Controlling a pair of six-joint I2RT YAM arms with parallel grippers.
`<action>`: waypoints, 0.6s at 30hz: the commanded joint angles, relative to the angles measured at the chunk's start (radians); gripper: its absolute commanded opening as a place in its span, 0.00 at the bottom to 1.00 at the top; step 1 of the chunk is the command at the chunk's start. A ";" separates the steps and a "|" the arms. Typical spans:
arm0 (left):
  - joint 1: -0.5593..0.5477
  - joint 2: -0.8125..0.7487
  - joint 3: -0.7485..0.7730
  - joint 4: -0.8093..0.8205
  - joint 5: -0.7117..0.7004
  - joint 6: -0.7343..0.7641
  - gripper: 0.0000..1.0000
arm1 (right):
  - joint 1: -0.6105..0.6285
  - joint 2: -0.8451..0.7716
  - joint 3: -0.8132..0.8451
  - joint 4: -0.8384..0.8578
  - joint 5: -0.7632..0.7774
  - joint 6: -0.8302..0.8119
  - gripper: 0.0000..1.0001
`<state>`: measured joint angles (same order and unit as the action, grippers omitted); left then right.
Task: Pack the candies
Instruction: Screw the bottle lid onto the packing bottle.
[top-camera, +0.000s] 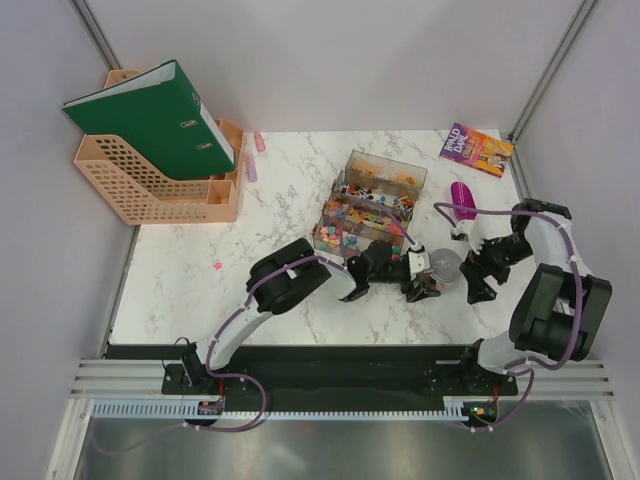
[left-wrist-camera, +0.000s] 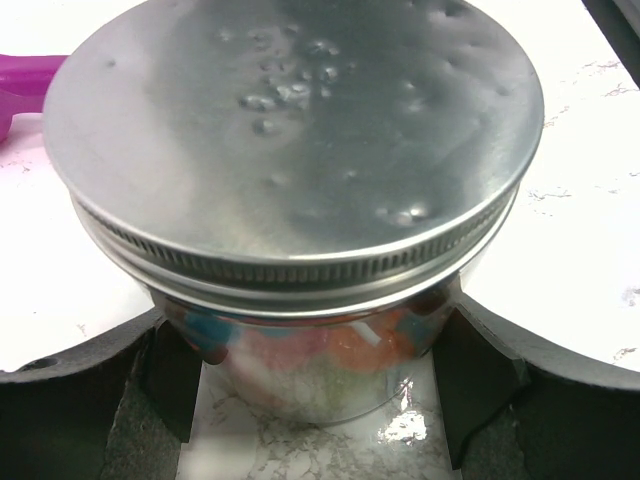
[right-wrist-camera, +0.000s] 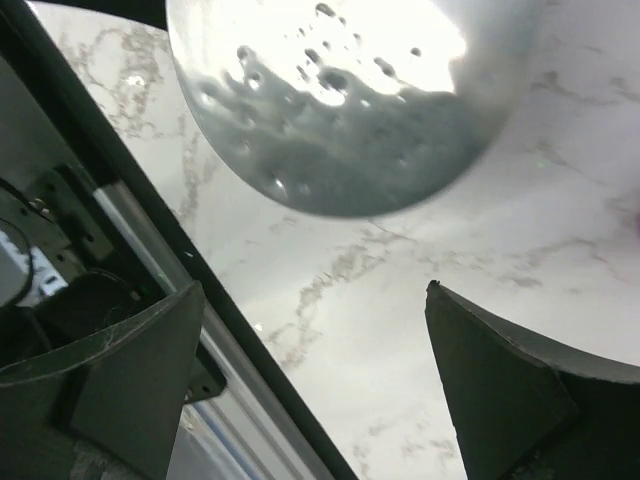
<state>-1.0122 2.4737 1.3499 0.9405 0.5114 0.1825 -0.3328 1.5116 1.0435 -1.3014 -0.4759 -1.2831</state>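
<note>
A small clear round jar (top-camera: 443, 264) with a silver screw lid (left-wrist-camera: 290, 130) stands on the marble table. Multicoloured candies (left-wrist-camera: 320, 350) show through its glass. My left gripper (left-wrist-camera: 320, 400) is shut on the jar's lower body, one finger (left-wrist-camera: 170, 385) on each side; in the top view it (top-camera: 424, 281) is at the jar's near left. My right gripper (top-camera: 482, 272) is open and empty just right of the jar; in its wrist view (right-wrist-camera: 310, 310) the lid (right-wrist-camera: 350, 100) lies beyond the fingertips. More candies (top-camera: 365, 215) fill the clear trays.
Two clear rectangular trays (top-camera: 385, 168) stand behind the jar. A purple scoop (top-camera: 463, 198) lies to their right; it also shows in the left wrist view (left-wrist-camera: 25, 85). A book (top-camera: 475, 150) is at the back right, a peach file holder (top-camera: 160, 185) with a green binder (top-camera: 150, 115) at the back left.
</note>
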 joint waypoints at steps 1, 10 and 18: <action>0.035 0.200 -0.136 -0.628 -0.191 0.238 0.02 | -0.034 -0.065 0.082 -0.159 0.040 -0.189 0.98; 0.030 0.209 -0.126 -0.638 -0.185 0.235 0.02 | -0.042 -0.090 0.196 -0.157 -0.191 -0.527 0.98; 0.027 0.209 -0.127 -0.637 -0.183 0.232 0.02 | 0.159 -0.041 0.188 -0.159 -0.132 -0.581 0.98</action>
<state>-1.0130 2.4737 1.3499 0.9405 0.5121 0.1867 -0.2195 1.4677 1.2255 -1.3243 -0.5743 -1.7775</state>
